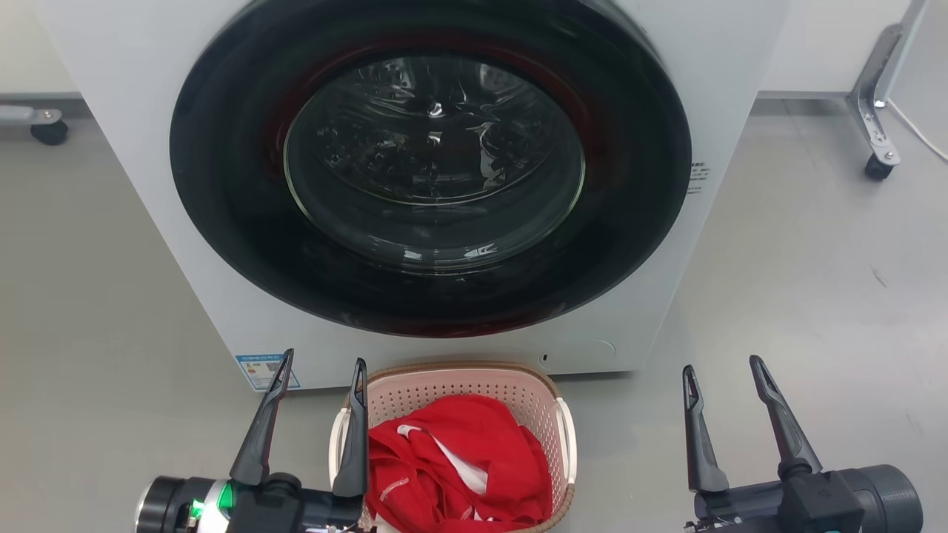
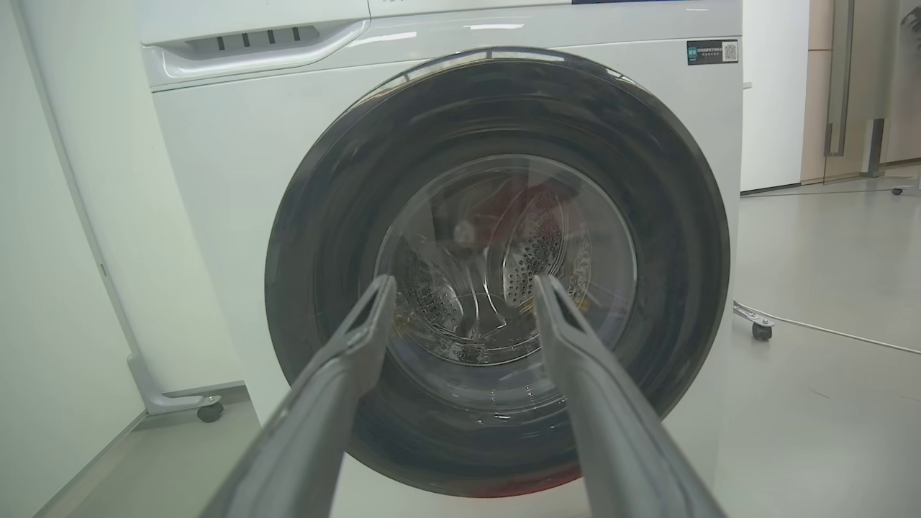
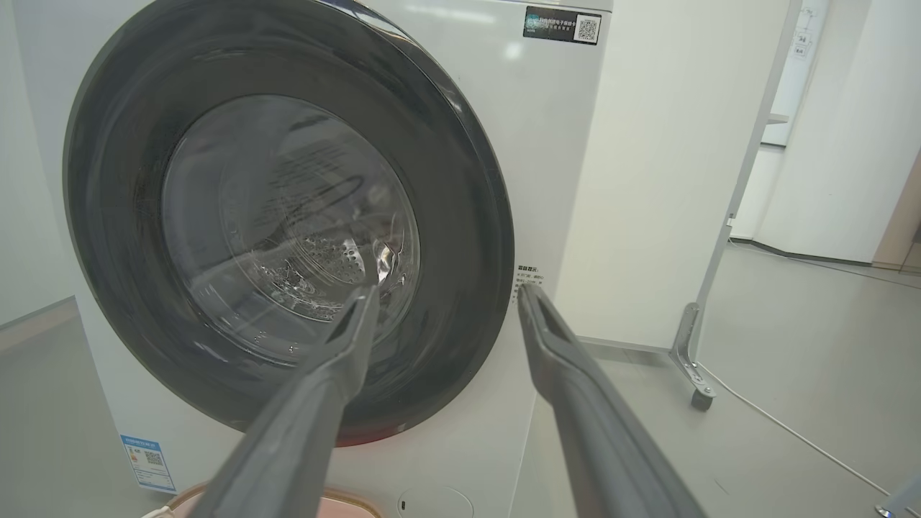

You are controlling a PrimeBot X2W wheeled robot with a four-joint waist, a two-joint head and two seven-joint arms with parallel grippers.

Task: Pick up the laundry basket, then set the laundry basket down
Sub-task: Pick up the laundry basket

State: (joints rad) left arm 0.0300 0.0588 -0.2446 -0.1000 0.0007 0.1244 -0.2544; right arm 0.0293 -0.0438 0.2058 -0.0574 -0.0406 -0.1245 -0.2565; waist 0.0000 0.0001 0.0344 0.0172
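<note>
Far left in the head view, a wheeled frame foot [image 1: 48, 129] is sitting on the grey floor [image 1: 89, 333] beside the white washing machine [image 1: 215, 311]. The left gripper [image 1: 324, 359] is hovering at lower left, fingers spread wide and gripping nothing. The left wrist view is looking straight between them at the closed round glass door [image 1: 433, 163]. Its inner finger [image 1: 354, 444] is overlapping the left edge of the laundry basket [image 1: 459, 385] in the head view; can't tell whether it's touching. The basket is standing on the floor just in front of the washer's base, centred under the door and between the two grippers, nearer the left one. It's showing as small, rounded-rectangular and pale pink, with walls perforated in rows of small holes, a brown woven-look rim running round the top and white handles [image 1: 566, 437] on the two short sides. A crumpled red garment [image 1: 452, 459] with white trim is filling most of it. The right wrist view is catching the washer-side rim at its bottom edge. The right gripper [image 1: 723, 363] is hovering at lower right, well apart from the basket, fingers likewise wide open and empty, pointing at the washer's right front. Far right, a metal leg on a caster [image 1: 878, 166] is standing with a white cable [image 1: 918, 133] trailing past it.
</note>
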